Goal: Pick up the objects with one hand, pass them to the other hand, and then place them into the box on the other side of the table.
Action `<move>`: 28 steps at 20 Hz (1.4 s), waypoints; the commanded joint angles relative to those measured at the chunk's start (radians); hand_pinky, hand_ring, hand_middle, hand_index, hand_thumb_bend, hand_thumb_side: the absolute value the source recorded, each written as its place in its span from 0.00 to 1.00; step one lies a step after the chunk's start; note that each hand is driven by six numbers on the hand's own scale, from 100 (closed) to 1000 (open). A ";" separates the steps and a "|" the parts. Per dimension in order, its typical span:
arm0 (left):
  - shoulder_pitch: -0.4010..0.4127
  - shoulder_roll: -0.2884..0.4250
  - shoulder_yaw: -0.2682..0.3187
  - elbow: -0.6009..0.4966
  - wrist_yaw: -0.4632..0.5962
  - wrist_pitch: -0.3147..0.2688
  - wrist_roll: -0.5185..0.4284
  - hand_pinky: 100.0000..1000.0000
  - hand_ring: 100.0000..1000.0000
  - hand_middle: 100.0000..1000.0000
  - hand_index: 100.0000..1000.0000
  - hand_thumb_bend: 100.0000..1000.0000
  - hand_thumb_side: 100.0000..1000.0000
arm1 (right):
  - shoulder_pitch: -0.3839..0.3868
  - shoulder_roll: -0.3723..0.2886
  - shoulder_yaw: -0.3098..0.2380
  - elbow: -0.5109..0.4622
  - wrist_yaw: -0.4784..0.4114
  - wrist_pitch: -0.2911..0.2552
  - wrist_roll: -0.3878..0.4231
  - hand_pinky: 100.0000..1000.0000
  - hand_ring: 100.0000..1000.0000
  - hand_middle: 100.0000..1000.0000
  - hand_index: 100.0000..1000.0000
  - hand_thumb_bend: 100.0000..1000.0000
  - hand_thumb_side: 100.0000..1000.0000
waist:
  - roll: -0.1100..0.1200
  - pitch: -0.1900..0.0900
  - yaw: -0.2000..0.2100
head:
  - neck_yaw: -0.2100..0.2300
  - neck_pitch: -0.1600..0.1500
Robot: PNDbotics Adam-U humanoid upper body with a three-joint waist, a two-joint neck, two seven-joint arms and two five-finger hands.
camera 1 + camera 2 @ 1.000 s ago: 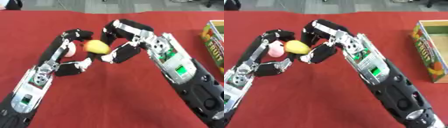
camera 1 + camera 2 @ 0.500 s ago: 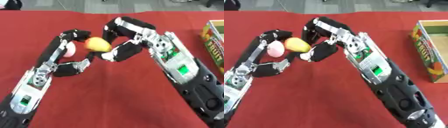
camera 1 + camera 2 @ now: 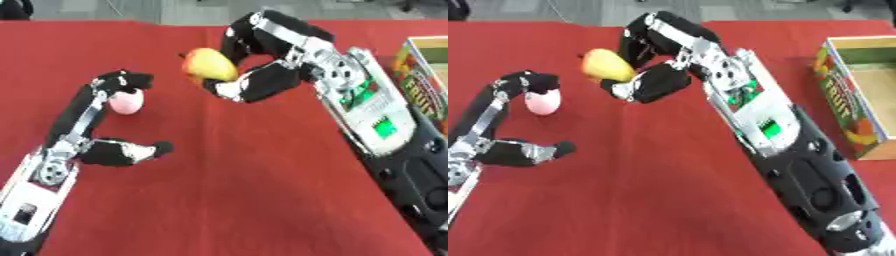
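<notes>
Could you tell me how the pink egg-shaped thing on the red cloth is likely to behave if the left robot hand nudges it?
The pink thing looks rounded and smooth, so it would probably roll. The flat red cloth has no rim to stop it. The left robot hand is open beside it, so fingertips may slip off.

Black arms, silver joints — green-lit forearm panels; black fingers

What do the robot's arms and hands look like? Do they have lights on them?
Both arms are black with silver metal parts and round joints. The right arm has a silver forearm with small green lights. The right hand and left hand have black fingers.
</notes>
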 commanded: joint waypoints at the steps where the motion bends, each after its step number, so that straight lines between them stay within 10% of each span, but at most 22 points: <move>1: 0.002 0.040 0.024 -0.022 -0.007 0.005 0.015 0.71 0.71 0.64 0.82 0.68 0.40 | -0.010 -0.036 -0.038 -0.042 -0.023 0.007 -0.027 0.66 0.61 0.31 0.36 0.22 0.00 | -0.001 -0.075 -0.003 | -0.018 -0.003; 5: 0.022 0.058 0.044 -0.017 -0.010 0.021 0.035 0.71 0.71 0.64 0.82 0.70 0.40 | 0.000 -0.076 -0.092 -0.078 -0.062 0.018 -0.077 0.66 0.61 0.31 0.36 0.28 0.00 | -0.003 -0.079 -0.009 | -0.040 -0.006; 6: 0.028 0.064 0.050 -0.015 -0.012 0.025 0.041 0.71 0.71 0.64 0.82 0.70 0.40 | 0.004 -0.090 -0.106 -0.084 -0.071 0.021 -0.091 0.66 0.61 0.31 0.37 0.11 0.00 | -0.003 -0.081 -0.010 | -0.045 -0.005; 7: 0.034 0.070 0.055 -0.015 -0.015 0.029 0.046 0.71 0.71 0.64 0.82 0.70 0.40 | 0.009 -0.103 -0.119 -0.088 -0.079 0.024 -0.105 0.66 0.61 0.31 0.37 0.28 0.00 | -0.003 -0.081 -0.011 | -0.047 -0.004; 28: 0.116 0.169 0.175 -0.049 -0.011 0.089 0.151 0.71 0.71 0.64 0.82 0.70 0.42 | 0.197 -0.343 -0.317 -0.056 -0.165 0.035 -0.336 0.66 0.61 0.31 0.37 0.28 0.00 | -0.005 -0.088 -0.021 | -0.136 -0.009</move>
